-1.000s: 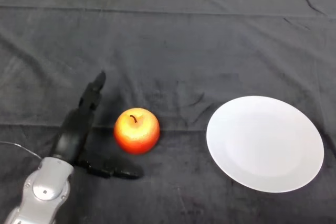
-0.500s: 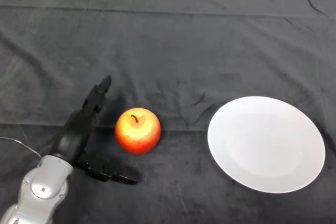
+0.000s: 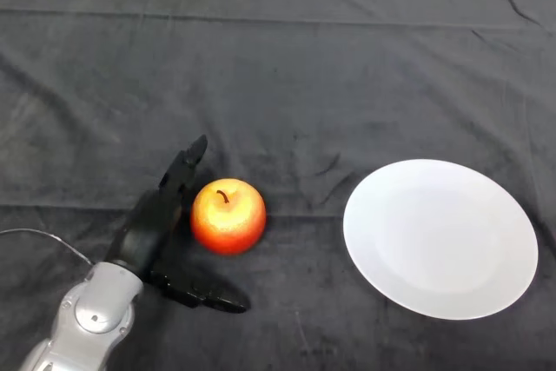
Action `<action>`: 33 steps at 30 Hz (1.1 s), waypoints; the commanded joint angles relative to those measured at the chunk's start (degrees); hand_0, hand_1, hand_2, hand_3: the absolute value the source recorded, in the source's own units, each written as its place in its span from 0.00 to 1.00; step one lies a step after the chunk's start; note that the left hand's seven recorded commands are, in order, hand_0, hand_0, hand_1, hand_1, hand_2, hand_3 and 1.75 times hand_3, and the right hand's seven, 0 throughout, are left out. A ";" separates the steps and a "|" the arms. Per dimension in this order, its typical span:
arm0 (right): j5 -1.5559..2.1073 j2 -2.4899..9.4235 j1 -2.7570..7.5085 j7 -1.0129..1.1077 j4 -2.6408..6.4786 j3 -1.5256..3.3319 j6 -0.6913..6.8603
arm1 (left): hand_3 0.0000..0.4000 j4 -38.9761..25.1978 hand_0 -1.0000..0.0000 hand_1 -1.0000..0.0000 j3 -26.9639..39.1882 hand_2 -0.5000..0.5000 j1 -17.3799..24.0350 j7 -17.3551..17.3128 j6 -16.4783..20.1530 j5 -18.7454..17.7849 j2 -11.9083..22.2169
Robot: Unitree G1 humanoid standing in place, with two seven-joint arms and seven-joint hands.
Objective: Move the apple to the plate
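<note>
head view: the red-yellow apple point(image 3: 228, 215) sits on the dark tabletop point(image 3: 287, 76), well left of the empty white plate point(image 3: 440, 237). the left hand point(image 3: 155, 228) is spread wide around it, not yet gripping. next: close, lift, carry right.

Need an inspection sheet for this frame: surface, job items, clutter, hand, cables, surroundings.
Surface: table under a dark grey wrinkled cloth.
Job's things: round red-and-yellow apple with a short stem, upright on the cloth, left of the plate and apart from it. Round white plate, nothing on it.
Clutter: nothing seen.
Hand: black left hand on the silver-grey arm, open, fingers straight along the apple's left side, thumb stretched out below the apple; contact cannot be confirmed.
Cables: not covered in this sheet.
Surroundings: a pale strip along the top edge beyond the cloth; nothing else seen.
</note>
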 commanded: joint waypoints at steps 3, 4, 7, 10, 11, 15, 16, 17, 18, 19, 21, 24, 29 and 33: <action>0.53 -0.21 0.22 -0.70 -1.07 -0.60 0.38 | 0.00 4.65 1.00 1.00 -2.16 0.50 -4.12 2.68 -1.14 -0.59 -0.99; 0.53 -0.21 0.22 -0.69 -1.06 -0.60 0.38 | 0.00 5.34 1.00 1.00 -2.44 0.50 -4.46 3.32 -1.37 -0.77 -1.28; 0.55 -0.23 0.21 -0.69 -1.03 -0.60 0.38 | 0.00 7.18 1.00 1.00 -3.32 0.50 -5.34 4.97 -2.09 -1.41 -1.92; 0.56 -0.24 0.20 -0.67 -1.00 -0.61 0.39 | 0.00 8.71 1.00 1.00 -4.35 0.50 -6.05 6.42 -2.77 -2.09 -2.40; 0.56 -0.25 0.19 -0.67 -0.98 -0.61 0.39 | 0.00 9.15 1.00 1.00 -4.75 0.50 -6.28 6.86 -2.95 -2.34 -2.53; 0.58 -0.27 0.18 -0.65 -0.93 -0.62 0.39 | 0.00 10.51 1.00 1.00 -6.22 0.50 -7.03 8.13 -3.62 -3.32 -2.82; 0.59 -0.28 0.17 -0.64 -0.91 -0.62 0.39 | 0.00 10.85 1.00 1.00 -6.63 0.50 -7.19 8.41 -3.84 -3.57 -2.87; 0.59 -0.29 0.17 -0.63 -0.90 -0.62 0.39 | 0.00 11.18 1.00 1.00 -7.03 0.50 -7.34 8.65 -4.06 -3.81 -2.90; 0.59 -0.29 0.16 -0.63 -0.88 -0.62 0.39 | 0.00 11.46 1.00 1.00 -7.37 0.50 -7.47 8.82 -4.25 -4.02 -2.92; 0.60 -0.30 0.16 -0.62 -0.87 -0.63 0.39 | 0.00 11.77 1.00 1.00 -7.75 0.50 -7.60 9.00 -4.49 -4.26 -2.92; 0.61 -0.31 0.15 -0.61 -0.83 -0.63 0.39 | 0.73 12.34 0.27 0.59 -8.41 0.34 -7.91 9.20 -4.89 -4.74 -2.85; 0.62 -0.33 0.13 -0.58 -0.78 -0.64 0.39 | 1.00 13.07 0.00 0.00 -9.13 0.50 -8.30 9.35 -5.46 -5.30 -2.62; 0.63 -0.37 0.11 -0.54 -0.70 -0.65 0.39 | 1.00 14.14 0.00 0.00 -10.23 0.50 -8.67 10.00 -6.43 -5.67 -2.39; 0.64 -0.39 0.09 -0.51 -0.64 -0.65 0.38 | 1.00 15.00 0.00 0.00 -10.92 0.50 -9.03 10.55 -7.14 -5.72 -2.21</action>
